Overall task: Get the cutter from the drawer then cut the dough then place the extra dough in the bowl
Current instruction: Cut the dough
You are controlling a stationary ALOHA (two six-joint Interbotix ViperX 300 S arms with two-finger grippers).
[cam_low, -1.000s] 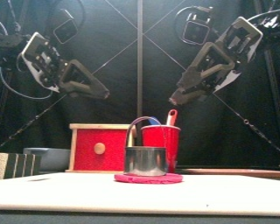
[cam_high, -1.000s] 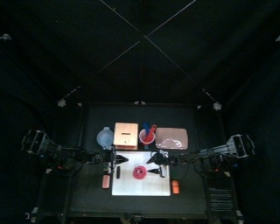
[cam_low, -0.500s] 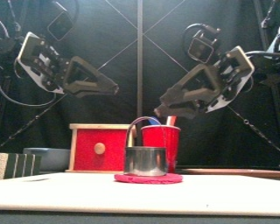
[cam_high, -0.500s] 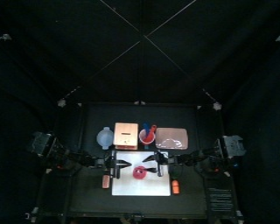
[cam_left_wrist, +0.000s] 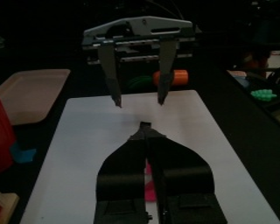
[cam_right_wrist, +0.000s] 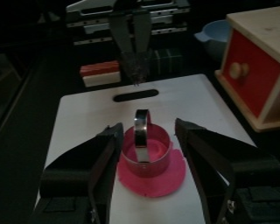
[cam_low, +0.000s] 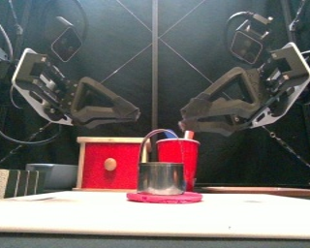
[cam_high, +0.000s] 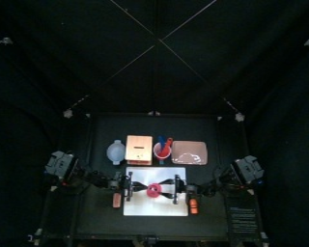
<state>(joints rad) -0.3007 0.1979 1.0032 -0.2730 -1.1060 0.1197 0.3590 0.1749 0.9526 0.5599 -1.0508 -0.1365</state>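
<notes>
The metal cutter (cam_right_wrist: pixel 143 140) stands upright on the flat pink dough (cam_right_wrist: pixel 150 171), in the middle of the white cutting board (cam_high: pixel 142 200). My right gripper (cam_right_wrist: pixel 149 129) hovers open just short of the cutter, one jaw on each side of its flat metal handle. Facing it across the board, my left gripper (cam_left_wrist: pixel 143 129) is shut and holds nothing. In the front view both grippers, left (cam_low: pixel 127 100) and right (cam_low: pixel 188 105), hang above the cutter (cam_low: pixel 161 176). Behind the board stand the wooden box (cam_high: pixel 139 148) with its red drawer front shut and the blue-grey bowl (cam_high: pixel 115 151).
A red cup (cam_high: pixel 165 148) with toy knives and the pink tray (cam_high: pixel 193 151) sit behind the board to the right. A red-and-cream block lies beside the board's left edge (cam_high: pixel 119 200) and an orange toy beside the right edge (cam_high: pixel 193 205).
Both arms have swung down and toward the table's front, bringing the grippers lower and closer together over the board. The cutter and dough have not moved.
</notes>
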